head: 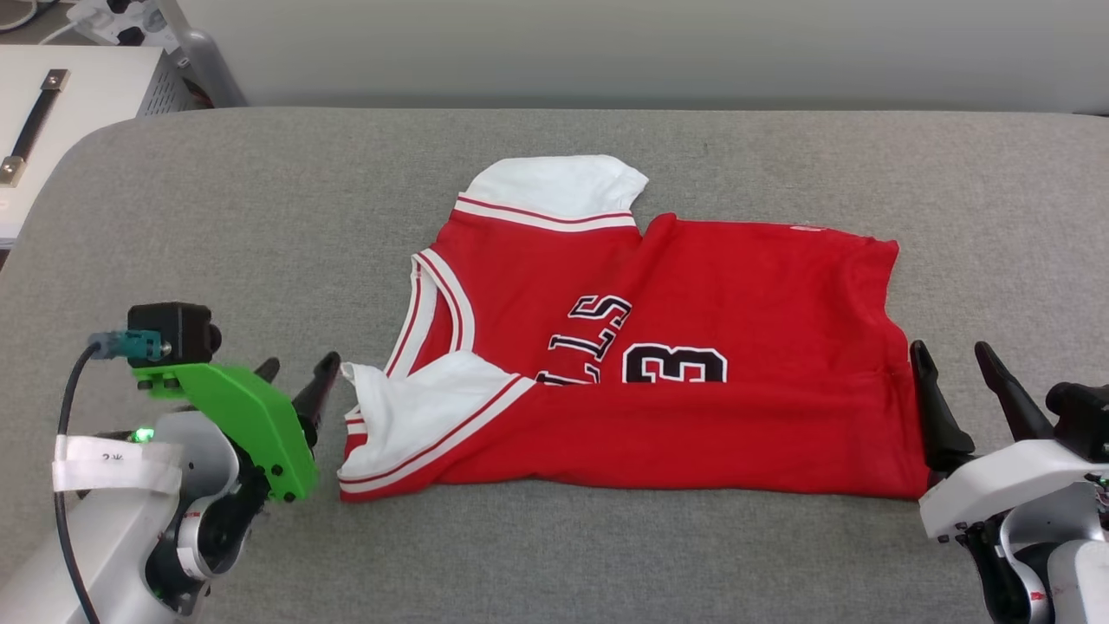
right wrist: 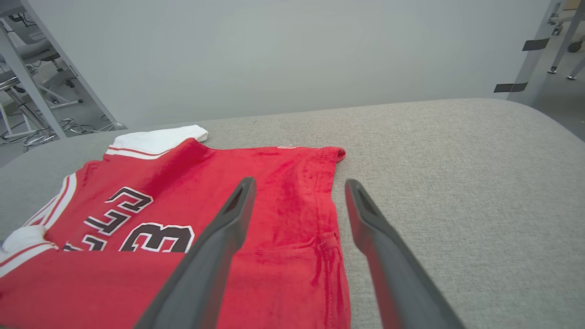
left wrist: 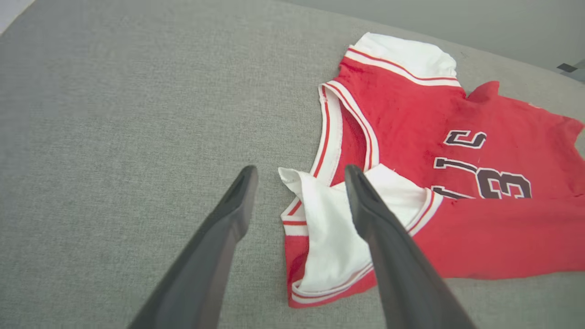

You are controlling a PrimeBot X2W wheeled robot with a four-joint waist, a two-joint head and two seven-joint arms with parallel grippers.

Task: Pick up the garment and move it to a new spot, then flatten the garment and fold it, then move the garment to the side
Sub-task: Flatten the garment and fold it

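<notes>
Head view has the garment (head: 693, 364) lying mid-tabletop (head: 260, 199), collar toward 9 o'clock, hem toward 3, its near strip folded up over the lettering. Left fingers (head: 319, 390) at its 8 o'clock corner and right fingers (head: 936, 407) at 4 o'clock stand spread, holding nothing. For the next fold, pinch both layers at matching corners and lift evenly, since the soft, limp red knit probably slides on the grey weave.

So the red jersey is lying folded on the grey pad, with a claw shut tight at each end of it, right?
Not quite: they are open, not shut. The wrist views show the left gripper and the right gripper with fingers spread apart, gripping nothing. The garment does lie folded on the grey pad between them.
</notes>
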